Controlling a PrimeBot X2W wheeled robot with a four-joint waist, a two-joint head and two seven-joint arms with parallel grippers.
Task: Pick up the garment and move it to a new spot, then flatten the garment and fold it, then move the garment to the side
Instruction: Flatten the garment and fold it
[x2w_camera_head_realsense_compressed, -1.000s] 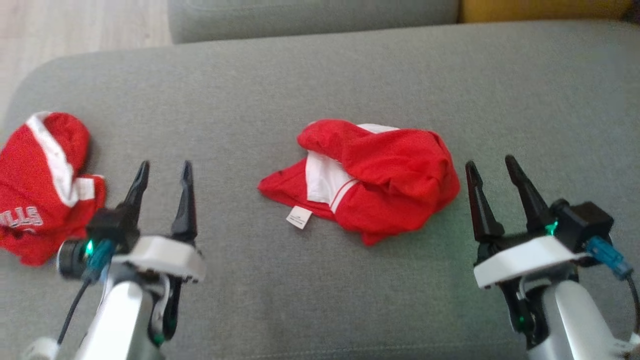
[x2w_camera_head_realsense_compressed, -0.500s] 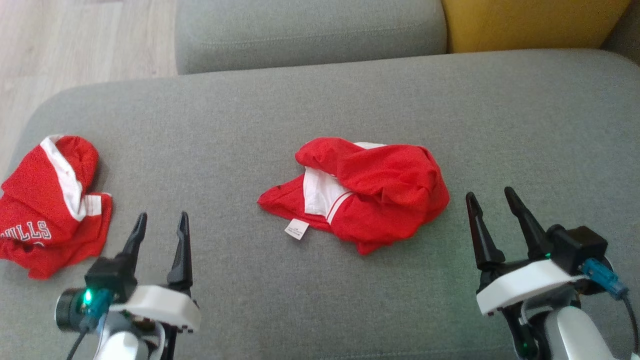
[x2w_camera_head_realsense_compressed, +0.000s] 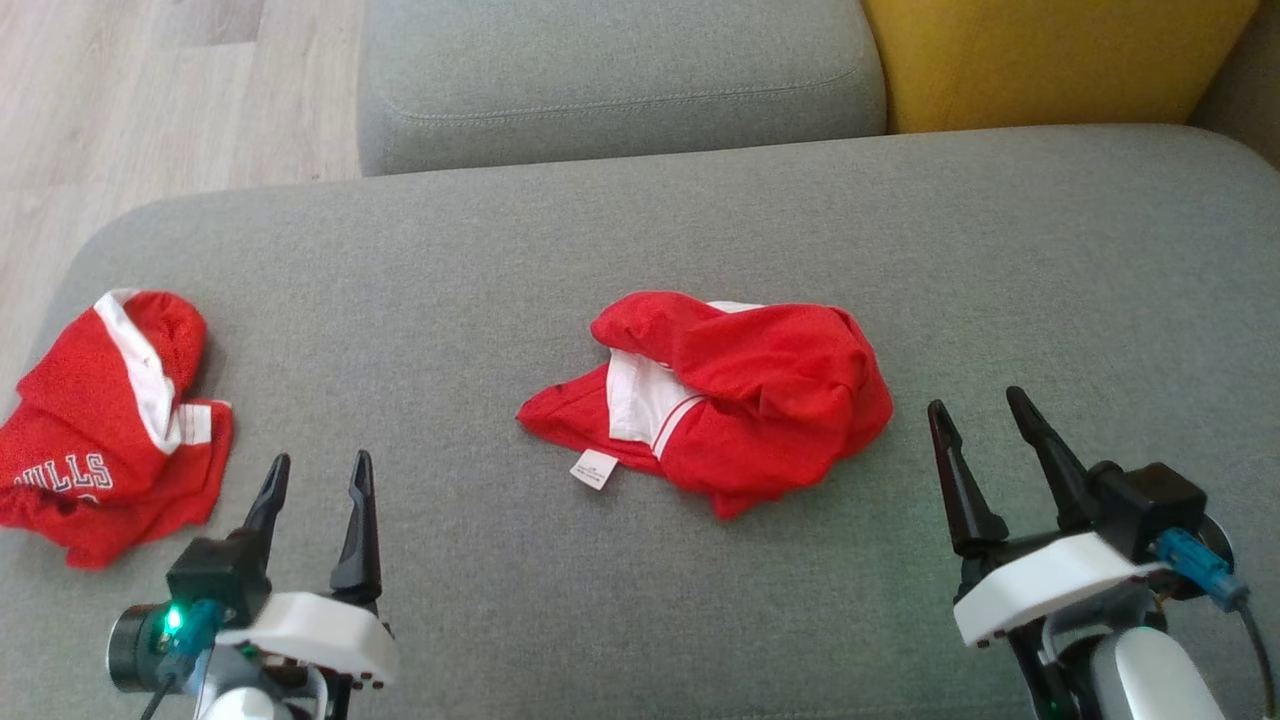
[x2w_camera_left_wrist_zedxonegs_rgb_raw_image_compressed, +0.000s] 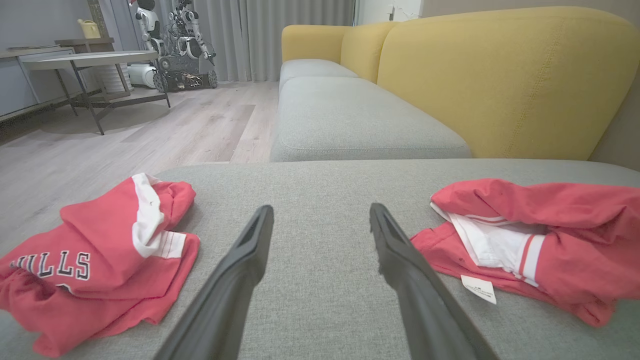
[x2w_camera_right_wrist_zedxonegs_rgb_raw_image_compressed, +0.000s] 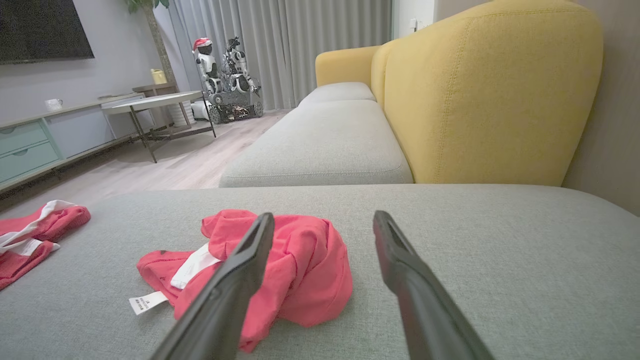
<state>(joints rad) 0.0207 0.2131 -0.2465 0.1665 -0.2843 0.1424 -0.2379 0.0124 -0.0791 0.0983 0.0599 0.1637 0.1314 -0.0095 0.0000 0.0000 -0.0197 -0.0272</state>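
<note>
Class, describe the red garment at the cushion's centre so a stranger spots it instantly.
Start at the wide grey seat cushion and look to its centre, where a crumpled red garment lies. Unlike the lettered red garment at the left edge, it shows a small white label.

Yellow backrest (x2w_camera_head_realsense_compressed: 1050, 60) behind grey cushion (x2w_camera_head_realsense_compressed: 620, 90), wooden floor (x2w_camera_head_realsense_compressed: 150, 100)

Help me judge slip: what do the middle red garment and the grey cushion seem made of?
The red garment looks like thin, matte knit, probably polyester mesh: it lies in soft crumples with a faintly dotted surface. The grey cushion looks like matte woven upholstery fabric, going by its fine heathered grain.
</note>
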